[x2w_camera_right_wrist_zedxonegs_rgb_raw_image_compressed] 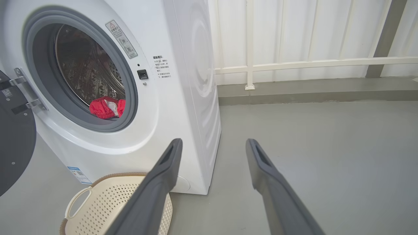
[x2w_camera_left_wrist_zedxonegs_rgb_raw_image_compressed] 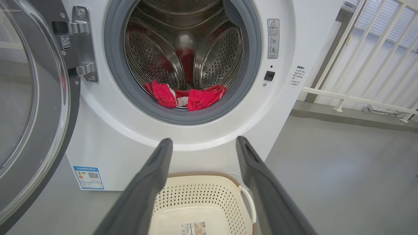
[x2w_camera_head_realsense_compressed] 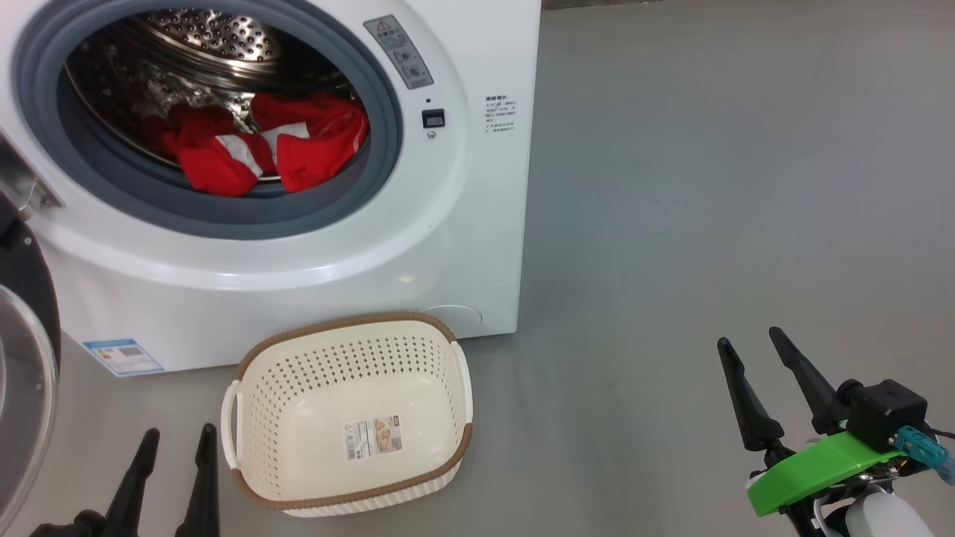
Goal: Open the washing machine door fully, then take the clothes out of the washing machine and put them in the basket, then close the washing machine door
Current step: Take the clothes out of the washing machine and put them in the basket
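Note:
The white washing machine [x2w_camera_head_realsense_compressed: 462, 246] stands with its door [x2w_camera_head_realsense_compressed: 26, 358] swung wide open to the left; the door's glass bowl [x2w_camera_left_wrist_zedxonegs_rgb_raw_image_compressed: 29, 85] fills the left of the left wrist view. Red clothes with white panels [x2w_camera_head_realsense_compressed: 254, 145] lie at the front of the steel drum, also seen as clothes [x2w_camera_left_wrist_zedxonegs_rgb_raw_image_compressed: 186, 96] and clothes [x2w_camera_right_wrist_zedxonegs_rgb_raw_image_compressed: 107, 107]. The cream basket [x2w_camera_head_realsense_compressed: 298, 388] sits on the floor in front of the machine, holding nothing. My left gripper [x2w_camera_head_realsense_compressed: 175, 440] is open, low at the basket's left. My right gripper [x2w_camera_head_realsense_compressed: 750, 341] is open, far right over bare floor.
Grey floor [x2w_camera_head_realsense_compressed: 709, 186] spreads to the right of the machine. A white railing and wall [x2w_camera_right_wrist_zedxonegs_rgb_raw_image_compressed: 310, 62] run behind it. The machine's blue label [x2w_camera_head_realsense_compressed: 123, 356] sits at its base beside the open door.

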Controlling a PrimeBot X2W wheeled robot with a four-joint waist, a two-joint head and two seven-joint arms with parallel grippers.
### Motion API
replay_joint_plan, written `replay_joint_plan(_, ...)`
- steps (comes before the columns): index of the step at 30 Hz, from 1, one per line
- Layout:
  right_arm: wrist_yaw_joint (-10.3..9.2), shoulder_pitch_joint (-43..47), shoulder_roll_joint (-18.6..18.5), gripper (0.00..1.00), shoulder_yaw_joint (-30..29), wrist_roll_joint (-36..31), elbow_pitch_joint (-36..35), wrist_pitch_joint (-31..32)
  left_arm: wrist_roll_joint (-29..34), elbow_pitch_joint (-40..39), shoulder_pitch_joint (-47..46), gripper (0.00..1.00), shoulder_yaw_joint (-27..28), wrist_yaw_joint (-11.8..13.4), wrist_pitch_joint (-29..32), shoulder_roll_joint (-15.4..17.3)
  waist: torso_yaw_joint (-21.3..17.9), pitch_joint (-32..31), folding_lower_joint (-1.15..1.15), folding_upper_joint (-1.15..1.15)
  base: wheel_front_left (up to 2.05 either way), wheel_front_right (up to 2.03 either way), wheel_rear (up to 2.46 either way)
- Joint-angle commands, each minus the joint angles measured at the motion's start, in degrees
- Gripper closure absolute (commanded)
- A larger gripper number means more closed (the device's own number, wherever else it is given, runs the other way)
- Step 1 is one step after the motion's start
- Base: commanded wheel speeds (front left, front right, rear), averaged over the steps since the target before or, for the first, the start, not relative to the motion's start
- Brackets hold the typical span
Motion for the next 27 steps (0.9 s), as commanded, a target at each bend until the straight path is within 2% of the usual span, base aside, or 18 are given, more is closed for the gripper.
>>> replay_joint_plan(1,0.09,-1.4,-0.4,0.0,1.2,-0.6,-1.6,-0.7,-0.3,-1.3,-3.0,0.0,2.1,-0.2,-0.7,1.2,0.1,0.1,0.0,0.0,0.93,-0.93,0.0)
replay_joint_plan(27,0.09,-1.3,0.0,0.0,2.0,-1.0,-1.7,-0.7,0.5,-0.5,-4.0,0.0,1.8,-0.2,-0.7,1.4,0.9,0.7,0.0,0.0,0.83,-0.83,0.0)
